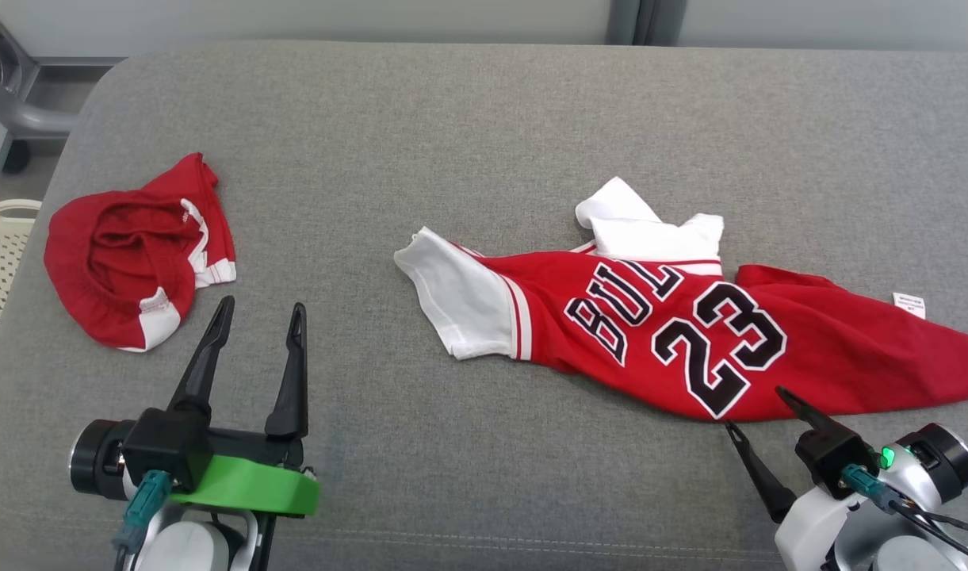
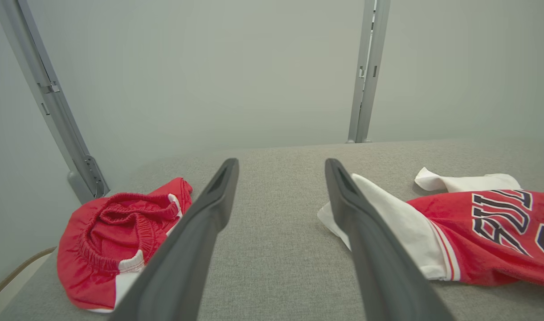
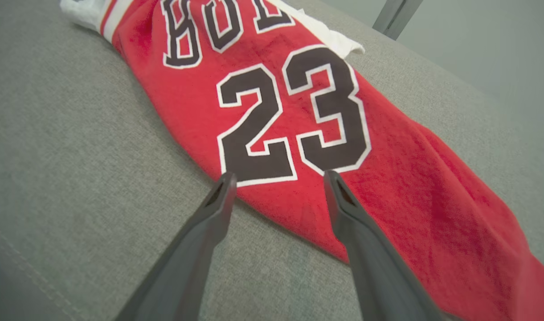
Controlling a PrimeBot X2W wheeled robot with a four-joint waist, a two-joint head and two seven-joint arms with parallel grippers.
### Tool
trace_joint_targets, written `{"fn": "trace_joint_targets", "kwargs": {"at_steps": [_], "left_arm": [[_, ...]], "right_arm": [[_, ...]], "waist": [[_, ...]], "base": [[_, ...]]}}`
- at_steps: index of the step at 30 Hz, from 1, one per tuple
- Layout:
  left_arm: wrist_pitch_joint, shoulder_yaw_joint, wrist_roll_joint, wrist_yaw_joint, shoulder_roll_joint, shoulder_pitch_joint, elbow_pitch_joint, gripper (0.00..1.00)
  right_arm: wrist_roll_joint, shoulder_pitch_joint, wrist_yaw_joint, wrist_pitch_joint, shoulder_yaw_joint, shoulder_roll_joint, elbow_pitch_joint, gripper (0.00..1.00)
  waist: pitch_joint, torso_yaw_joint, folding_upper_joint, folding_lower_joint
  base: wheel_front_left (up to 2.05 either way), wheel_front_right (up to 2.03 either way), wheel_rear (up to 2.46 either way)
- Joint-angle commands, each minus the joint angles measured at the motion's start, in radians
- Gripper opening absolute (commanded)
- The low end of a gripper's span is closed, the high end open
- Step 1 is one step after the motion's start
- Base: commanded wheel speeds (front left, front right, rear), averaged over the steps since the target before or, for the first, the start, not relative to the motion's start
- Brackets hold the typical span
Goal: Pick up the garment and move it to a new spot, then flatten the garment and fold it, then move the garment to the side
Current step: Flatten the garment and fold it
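Left hand (image 1: 262,305) with green bracket (image 1: 246,485), right hand (image 1: 755,408) with green light (image 1: 887,457), teal plugs (image 1: 144,496)

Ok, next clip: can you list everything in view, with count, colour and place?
red short-sleeved jersey with white sleeves and black "23" print: one; red, white, black; lying rumpled right of centre on the surface
crumpled red fabric shorts with white trim: one; red, white; left part of the surface
grey fabric-covered padded surface: one; grey; under both garments
cream perforated basket: one; cream; beyond the surface's left edge, partly seen
grey metal frame posts: two; grey; behind the surface
left gripper: one; dark fingers; open, lower left, beside the shorts
right gripper: one; dark fingers; open, at the jersey's near edge
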Motion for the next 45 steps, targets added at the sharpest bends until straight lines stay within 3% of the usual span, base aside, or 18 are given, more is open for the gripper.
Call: {"fn": "trace_joint_targets", "kwargs": {"at_steps": [1,5,9,10,11,12,17,23,32,35,40,45], "left_arm": [[-0.003,0.003,0.006,-0.006,-0.006,-0.017,0.003,1.00],[-0.003,0.013,0.014,-0.020,-0.024,-0.025,0.009,1.00],[-0.003,0.024,0.023,-0.033,-0.039,-0.032,0.014,1.00],[-0.003,0.027,0.026,-0.038,-0.041,-0.034,0.015,1.00],[-0.003,0.031,0.030,-0.041,-0.043,-0.036,0.016,1.00],[-0.003,0.033,0.032,-0.043,-0.046,-0.038,0.017,1.00],[-0.003,0.045,0.048,-0.060,-0.050,-0.046,0.020,1.00],[-0.003,0.060,0.059,-0.069,-0.051,-0.046,0.017,1.00],[-0.003,0.081,0.075,-0.077,-0.052,-0.034,0.014,1.00],[-0.003,0.085,0.078,-0.079,-0.053,-0.033,0.013,1.00],[-0.003,0.087,0.080,-0.084,-0.057,-0.044,0.015,1.00],[-0.003,0.082,0.083,-0.091,-0.065,-0.060,0.016,1.00]], "right_arm": [[-0.005,-0.011,-0.002,0.009,0.008,-0.017,0.011,1.00],[-0.020,-0.026,-0.002,0.029,0.025,-0.055,0.047,1.00],[-0.026,-0.059,-0.002,0.023,0.024,-0.054,0.081,1.00],[-0.025,-0.070,-0.002,0.020,0.025,-0.049,0.090,0.88],[-0.023,-0.083,-0.002,0.017,0.025,-0.045,0.099,0.32],[-0.020,-0.095,-0.002,0.018,0.028,-0.042,0.108,0.00],[0.031,-0.136,-0.002,0.022,0.056,-0.035,0.123,0.00],[0.130,-0.146,-0.002,0.092,0.098,-0.064,0.055,0.00],[0.426,-0.107,-0.002,0.425,0.151,-0.185,-0.237,0.00],[0.548,-0.087,-0.002,0.529,0.119,-0.211,-0.346,0.00],[0.767,-0.071,-0.001,0.669,0.026,-0.194,-0.481,0.00],[0.944,-0.122,-0.001,0.743,-0.103,-0.165,-0.471,0.00]], "waist": [[0.014,0.011,0.0000,0.0000],[0.028,0.012,0.0000,0.0000],[0.039,0.007,0.0000,0.0000],[0.041,0.003,0.0000,0.0000],[0.044,0.000,0.0000,0.0000],[0.046,-0.003,0.0000,0.0000],[0.048,-0.022,0.0000,0.0000],[0.049,-0.046,0.0000,0.0000],[0.053,-0.079,0.0000,0.0000],[0.054,-0.082,0.0000,0.0000],[0.062,-0.081,0.0000,0.0000],[0.080,-0.070,0.0000,0.0000]], "base": [[0.00,0.00,0.00],[0.00,0.00,0.00],[0.00,0.00,0.00],[0.00,0.00,0.00],[0.00,0.00,0.00],[0.00,0.00,0.00],[0.00,0.00,0.00],[0.00,0.00,0.00],[0.00,0.00,0.00],[0.00,0.00,0.00],[0.00,0.00,0.00],[0.00,0.00,0.00]]}}
